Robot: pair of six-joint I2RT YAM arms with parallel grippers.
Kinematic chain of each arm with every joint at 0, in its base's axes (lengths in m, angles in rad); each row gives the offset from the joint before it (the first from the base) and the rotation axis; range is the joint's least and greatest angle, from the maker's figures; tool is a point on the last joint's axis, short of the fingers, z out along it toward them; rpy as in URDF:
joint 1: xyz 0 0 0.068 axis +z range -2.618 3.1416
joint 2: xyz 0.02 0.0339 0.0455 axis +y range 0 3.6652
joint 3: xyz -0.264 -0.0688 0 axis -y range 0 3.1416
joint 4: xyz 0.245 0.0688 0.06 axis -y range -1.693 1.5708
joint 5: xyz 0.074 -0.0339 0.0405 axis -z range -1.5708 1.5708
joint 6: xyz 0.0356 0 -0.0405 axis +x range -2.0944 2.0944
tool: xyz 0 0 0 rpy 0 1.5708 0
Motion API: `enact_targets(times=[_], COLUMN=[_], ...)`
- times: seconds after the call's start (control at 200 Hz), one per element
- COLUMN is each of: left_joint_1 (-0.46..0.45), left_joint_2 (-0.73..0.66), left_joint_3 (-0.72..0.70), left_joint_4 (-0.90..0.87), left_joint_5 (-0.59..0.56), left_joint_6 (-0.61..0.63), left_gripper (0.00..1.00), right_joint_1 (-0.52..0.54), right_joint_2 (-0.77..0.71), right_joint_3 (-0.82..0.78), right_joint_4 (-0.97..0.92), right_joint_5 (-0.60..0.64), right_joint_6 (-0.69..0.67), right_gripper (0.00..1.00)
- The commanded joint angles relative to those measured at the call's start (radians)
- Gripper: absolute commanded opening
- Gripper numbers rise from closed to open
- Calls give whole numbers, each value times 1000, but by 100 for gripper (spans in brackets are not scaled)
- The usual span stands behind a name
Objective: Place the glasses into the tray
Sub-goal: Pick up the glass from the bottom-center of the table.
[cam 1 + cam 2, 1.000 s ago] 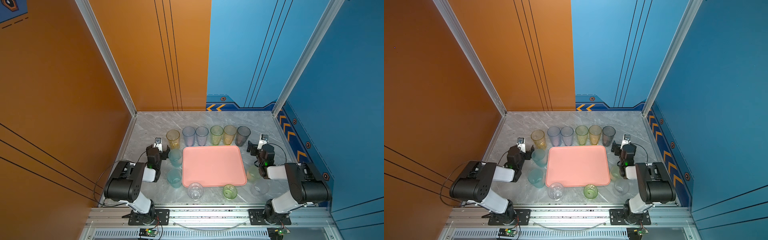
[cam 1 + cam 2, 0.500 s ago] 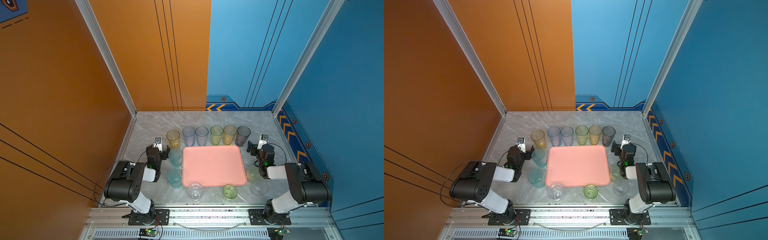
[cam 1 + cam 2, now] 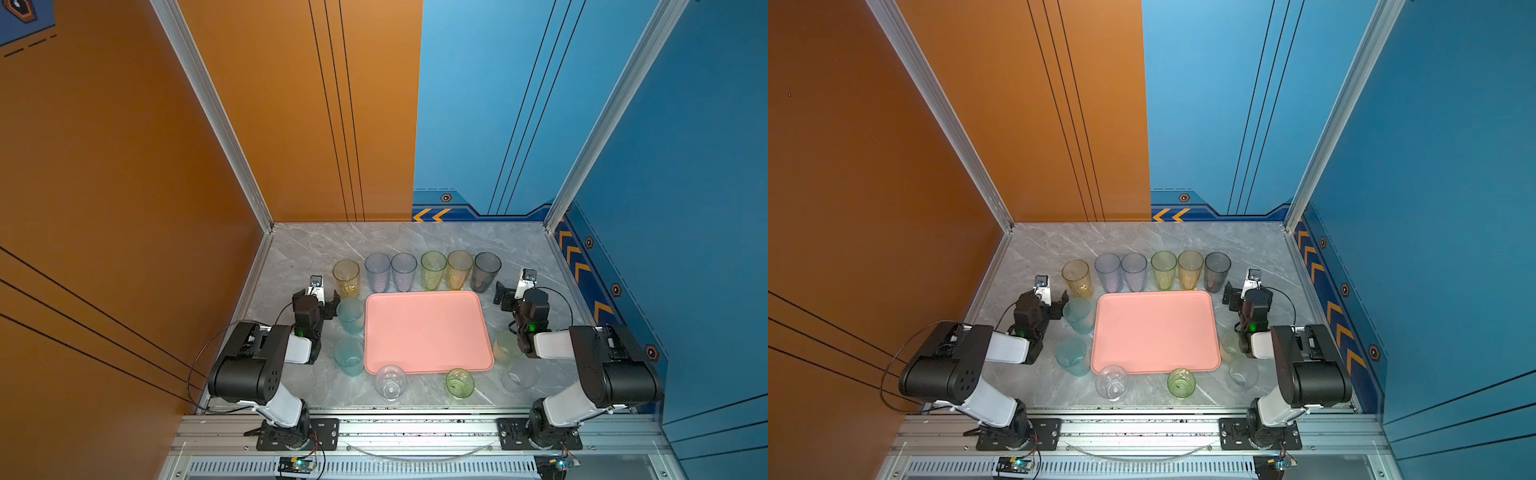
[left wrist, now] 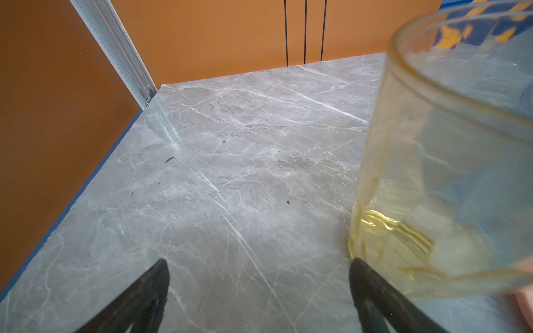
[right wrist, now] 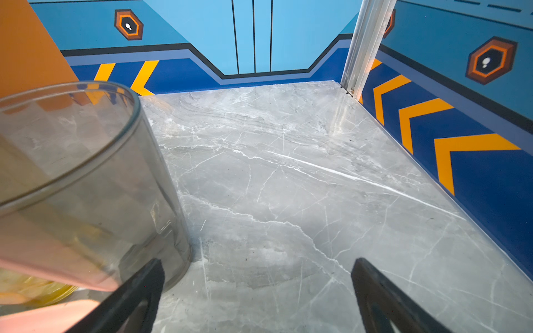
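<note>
Flat salmon-pink tray [image 3: 428, 328], rounded corners, mid-worktop [image 3: 374, 237]. Tinted see-through glasses [image 3: 432, 270] ringing the tray, all outside its rim. Left hand [image 4: 259, 288] and right hand [image 5: 256, 288] beside the tray's far corners, both wide, holding nothing. Pale glass [image 3: 503, 347] at the tray's right edge half hidden by the arm [image 3: 548, 345], perhaps yellowish. Grey marble top; orange and blue walls [image 3: 291, 124].

The salmon-pink tray [image 3: 428, 332] lies flat and bare. Beyond its far edge six tall glasses stand in a row: a yellow glass [image 3: 345, 277], two bluish glasses [image 3: 377, 272], a green glass [image 3: 433, 270], an amber glass [image 3: 459, 269] and a grey glass [image 3: 487, 271]. Two teal glasses [image 3: 350, 314] stand just beside its left edge. A pale yellow glass [image 3: 505, 347] and a clear tumbler [image 3: 519, 375] stand by its right edge. A rounded clear glass [image 3: 390, 381] and a short green tumbler [image 3: 459, 383] sit at its near edge (all mouths up, all outside the rim).
</note>
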Motion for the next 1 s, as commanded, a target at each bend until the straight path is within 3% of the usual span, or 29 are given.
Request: enact_targets(times=[0.0, 0.991], left_joint_1=[8, 26], left_joint_2=[-16, -16], left_joint_3=[23, 35], left_joint_4=[-1, -28], left_joint_5=[20, 66], left_joint_6=[-17, -24], left_gripper=[97, 98], right_joint_1=[6, 6], right_joint_2=[-9, -9], right_joint_3=[-1, 0], right_joint_4=[-16, -15], right_joint_5=[9, 9], right_joint_6=[-7, -7], right_gripper=[100, 100])
